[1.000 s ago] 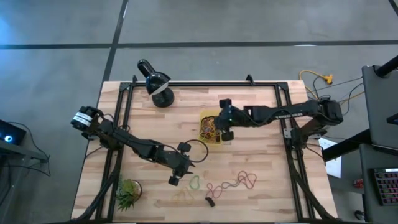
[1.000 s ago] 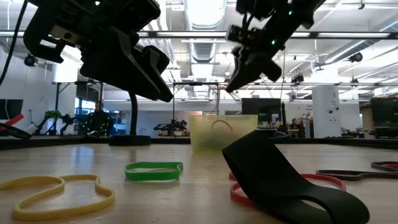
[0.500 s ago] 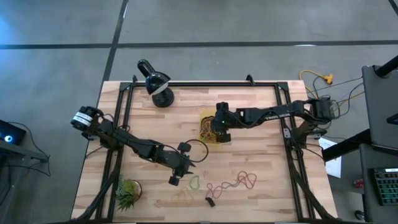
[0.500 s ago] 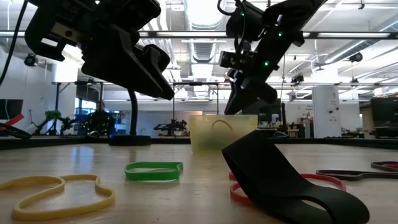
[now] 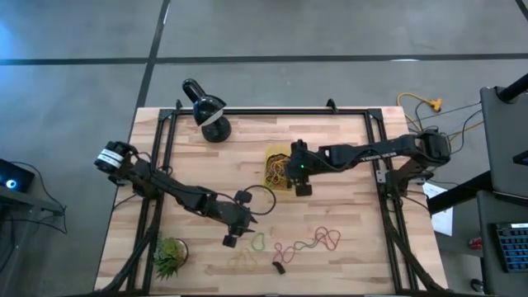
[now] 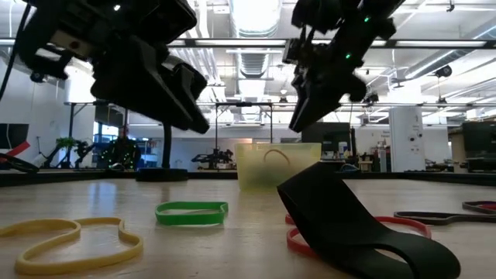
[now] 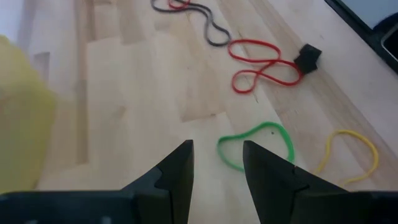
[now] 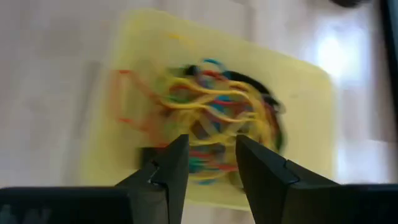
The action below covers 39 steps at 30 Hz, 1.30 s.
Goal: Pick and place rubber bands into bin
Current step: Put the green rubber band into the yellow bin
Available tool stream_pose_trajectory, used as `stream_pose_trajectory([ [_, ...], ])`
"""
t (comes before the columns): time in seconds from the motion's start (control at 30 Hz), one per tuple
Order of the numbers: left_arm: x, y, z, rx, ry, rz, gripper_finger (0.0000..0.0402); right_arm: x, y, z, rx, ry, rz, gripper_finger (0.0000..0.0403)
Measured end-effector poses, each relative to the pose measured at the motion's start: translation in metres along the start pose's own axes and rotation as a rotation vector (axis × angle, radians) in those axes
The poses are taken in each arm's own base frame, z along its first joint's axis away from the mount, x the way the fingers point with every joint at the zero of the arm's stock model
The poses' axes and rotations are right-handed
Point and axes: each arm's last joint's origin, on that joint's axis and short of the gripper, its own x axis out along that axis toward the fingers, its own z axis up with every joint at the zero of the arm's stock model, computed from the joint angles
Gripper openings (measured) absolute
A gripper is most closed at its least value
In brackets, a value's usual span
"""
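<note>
The yellow bin (image 5: 279, 168), filled with tangled rubber bands (image 8: 217, 124), is overhung by the right gripper (image 8: 211, 163), fingers parted and empty. Beside the bin, the left gripper (image 7: 216, 168) is held spread above a green band (image 7: 256, 144).

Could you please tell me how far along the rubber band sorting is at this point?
Partly done. The bin already holds a tangle of rubber bands. The right gripper is above the bin with its fingers apart and nothing between them. The left gripper is open just short of the green band, so that pick is in hand. Left on the table: the green band, the red band, the yellow band and a dark one.
</note>
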Motion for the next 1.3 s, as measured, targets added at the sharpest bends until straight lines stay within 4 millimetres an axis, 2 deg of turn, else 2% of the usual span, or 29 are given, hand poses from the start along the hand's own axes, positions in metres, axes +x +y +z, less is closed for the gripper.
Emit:
stream_pose_trajectory([
  [0.13,0.009,-0.004,-0.005,-0.031,0.028,-0.013,0.0123,-0.009,0.02,0.002,0.018,-0.001,0.053,0.0127],
  [0.33,0.032,-0.005,-0.009,-0.257,0.071,0.025,0.0123,-0.017,0.055,0.001,0.055,0.044,0.12,0.0126],
  [0.6,0.046,-0.015,-0.009,-0.305,0.097,0.026,0.0123,-0.027,0.089,-0.004,0.073,0.09,0.129,0.0108],
  [1.1,0.061,-0.024,-0.006,-0.335,0.254,0.119,0.0119,-0.034,0.12,-0.014,0.056,0.094,0.089,0.0076],
  [1.2,0.06,-0.025,-0.005,-0.331,0.279,0.128,0.0096,-0.034,0.123,-0.016,0.046,0.098,0.094,0.007],
  [1.3,0.059,-0.025,-0.003,-0.328,0.296,0.138,0.0055,-0.034,0.124,-0.016,0.042,0.097,0.095,0.0066],
])
